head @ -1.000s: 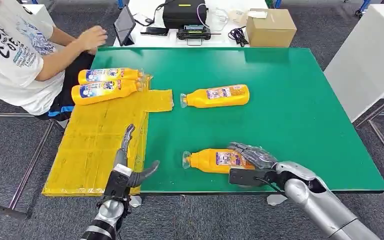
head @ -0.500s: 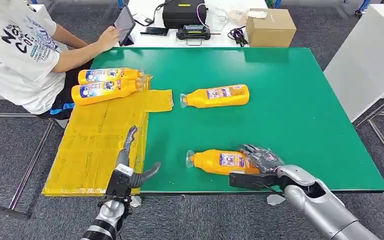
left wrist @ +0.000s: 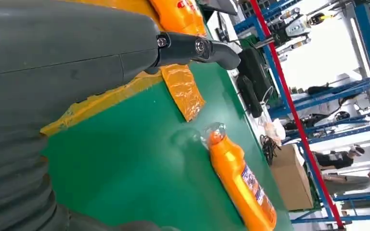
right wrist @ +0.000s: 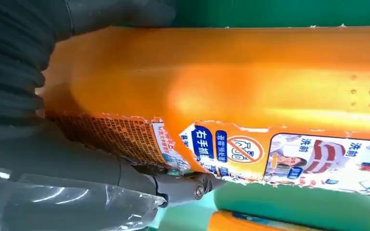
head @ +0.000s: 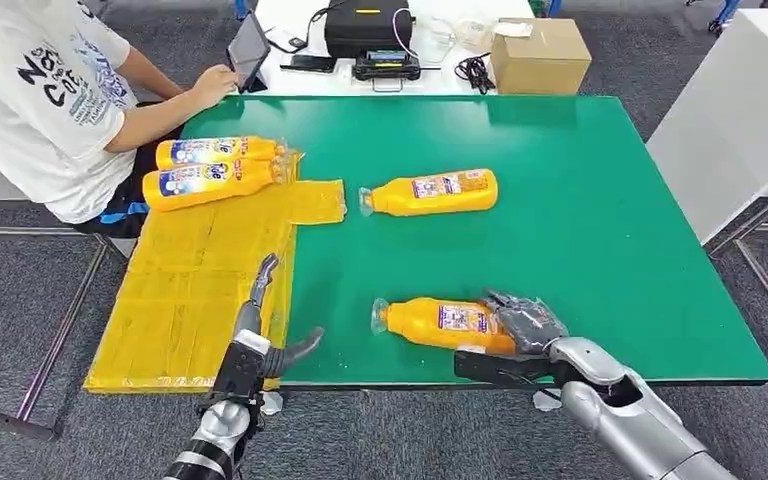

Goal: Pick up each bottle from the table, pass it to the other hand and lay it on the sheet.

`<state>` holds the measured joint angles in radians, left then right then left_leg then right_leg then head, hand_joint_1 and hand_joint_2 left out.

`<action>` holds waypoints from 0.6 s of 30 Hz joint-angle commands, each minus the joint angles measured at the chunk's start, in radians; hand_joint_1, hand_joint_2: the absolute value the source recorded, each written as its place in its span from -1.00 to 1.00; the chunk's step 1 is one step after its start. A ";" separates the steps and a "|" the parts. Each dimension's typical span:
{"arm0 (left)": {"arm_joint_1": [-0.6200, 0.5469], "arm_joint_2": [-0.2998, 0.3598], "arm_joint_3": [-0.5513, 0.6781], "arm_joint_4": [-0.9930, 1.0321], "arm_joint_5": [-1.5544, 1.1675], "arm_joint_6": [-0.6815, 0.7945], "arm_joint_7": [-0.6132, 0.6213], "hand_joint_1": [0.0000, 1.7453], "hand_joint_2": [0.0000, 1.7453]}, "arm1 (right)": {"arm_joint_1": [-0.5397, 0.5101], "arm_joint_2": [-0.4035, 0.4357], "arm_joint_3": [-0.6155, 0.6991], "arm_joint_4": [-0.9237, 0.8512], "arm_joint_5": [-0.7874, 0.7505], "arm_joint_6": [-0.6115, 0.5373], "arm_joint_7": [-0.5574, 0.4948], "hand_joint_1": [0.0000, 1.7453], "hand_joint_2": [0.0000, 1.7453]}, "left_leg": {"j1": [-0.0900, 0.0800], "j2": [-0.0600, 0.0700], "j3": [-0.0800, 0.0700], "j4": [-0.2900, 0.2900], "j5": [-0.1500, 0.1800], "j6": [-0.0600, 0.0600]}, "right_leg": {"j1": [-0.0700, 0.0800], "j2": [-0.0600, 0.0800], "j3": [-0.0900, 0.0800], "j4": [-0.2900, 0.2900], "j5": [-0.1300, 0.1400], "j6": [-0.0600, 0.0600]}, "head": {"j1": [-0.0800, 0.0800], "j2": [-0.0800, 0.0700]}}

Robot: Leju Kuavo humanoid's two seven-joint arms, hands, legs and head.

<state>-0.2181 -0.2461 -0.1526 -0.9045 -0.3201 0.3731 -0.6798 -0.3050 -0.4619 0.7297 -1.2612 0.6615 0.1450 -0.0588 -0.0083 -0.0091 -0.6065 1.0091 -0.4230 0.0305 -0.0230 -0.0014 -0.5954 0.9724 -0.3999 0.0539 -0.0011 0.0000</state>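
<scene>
Glossy orange plastic bottle (head: 440, 323) with a torn paper label lies on the matt, smooth green table (head: 580, 240), beside a crinkled shiny yellow sheet (head: 195, 285) and a brown cardboard box (head: 540, 55) at upper right.

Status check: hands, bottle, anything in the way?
Right hand grips near bottle on table. Left hand open over sheet. Nothing in the way.

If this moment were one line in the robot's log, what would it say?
right robot hand: gripping near orange bottle on green table | left robot hand: open, by yellow sheet | sheet: two bottles laid
</scene>
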 commanded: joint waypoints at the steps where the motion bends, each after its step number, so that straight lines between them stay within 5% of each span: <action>1: -0.020 -0.004 0.041 0.050 -0.012 -0.016 -0.018 -1.00 1.00 | 0.096 0.120 -0.111 0.044 0.026 -0.037 -0.023 1.00 1.00 | 0.003 0.000 0.005 -0.001 -0.001 -0.003 | 0.003 -0.001 0.006 -0.003 -0.001 -0.003 | 0.000 0.000; 6: 0.004 -0.012 0.062 0.011 -0.019 -0.038 -0.018 -1.00 1.00 | 0.179 0.263 -0.243 -0.029 0.080 -0.189 -0.061 1.00 1.00 | 0.003 0.001 0.006 -0.002 -0.002 -0.003 | 0.004 0.001 0.006 -0.002 -0.001 -0.004 | 0.000 0.000; 16: 0.007 -0.013 0.066 0.005 -0.021 -0.037 -0.018 -1.00 1.00 | 0.185 0.274 -0.262 -0.036 0.086 -0.202 -0.066 1.00 1.00 | 0.002 0.001 0.001 0.000 -0.001 -0.002 | 0.003 0.001 0.001 0.000 -0.001 -0.002 | 0.000 0.000; 18: 0.029 -0.025 0.092 -0.036 -0.008 -0.075 -0.004 -1.00 1.00 | 0.223 0.386 -0.364 -0.109 0.112 -0.351 -0.136 1.00 1.00 | 0.002 0.001 0.001 0.000 -0.001 -0.002 | 0.002 0.001 0.001 0.000 -0.001 -0.002 | 0.000 0.000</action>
<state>-0.1974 -0.2579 -0.1228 -0.9133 -0.3399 0.3391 -0.6798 -0.1283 -0.2346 0.5146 -1.3054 0.7454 -0.0465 -0.1167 -0.0073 -0.0096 -0.6070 1.0088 -0.4231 0.0302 -0.0218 -0.0015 -0.5954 0.9724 -0.4003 0.0534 -0.0011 0.0000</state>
